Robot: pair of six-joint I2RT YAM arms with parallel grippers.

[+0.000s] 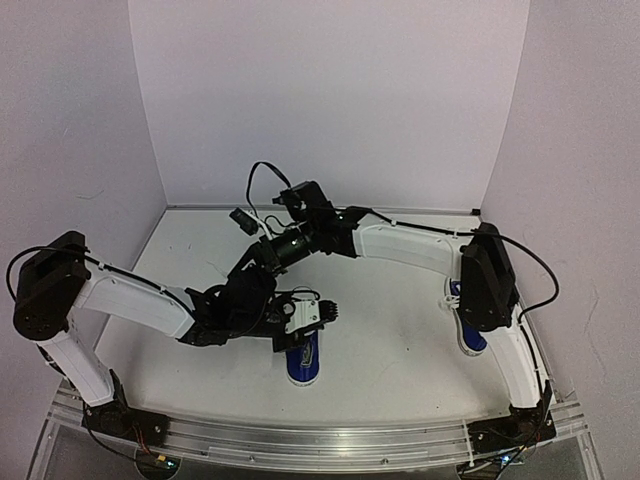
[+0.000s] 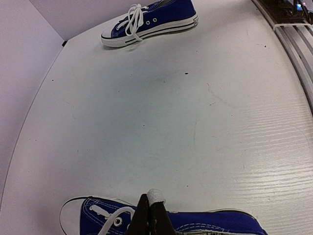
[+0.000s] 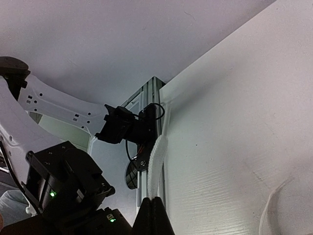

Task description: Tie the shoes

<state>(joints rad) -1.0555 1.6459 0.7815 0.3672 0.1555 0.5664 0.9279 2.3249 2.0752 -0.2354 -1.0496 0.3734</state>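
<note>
One blue sneaker [image 1: 302, 362] lies near the table's front centre, and its eyelets and lace show in the left wrist view [image 2: 98, 218]. My left gripper [image 1: 328, 312] is just above it, shut on a white lace end [image 2: 156, 196]. The second blue sneaker [image 2: 151, 22] stands on its sole far right, half hidden by the right arm in the top view [image 1: 470, 335]. My right gripper [image 1: 245, 298] is crossed over the left arm and shut on a white lace [image 3: 157, 161] that stands up from its fingertips. Another stretch of lace [image 3: 274, 210] shows at the lower right.
White walls close in the table [image 1: 400, 330] on three sides. An aluminium rail [image 1: 330, 440] runs along the near edge. The left arm [image 3: 54, 105] and its base fill the left of the right wrist view. The two arms overlap at centre.
</note>
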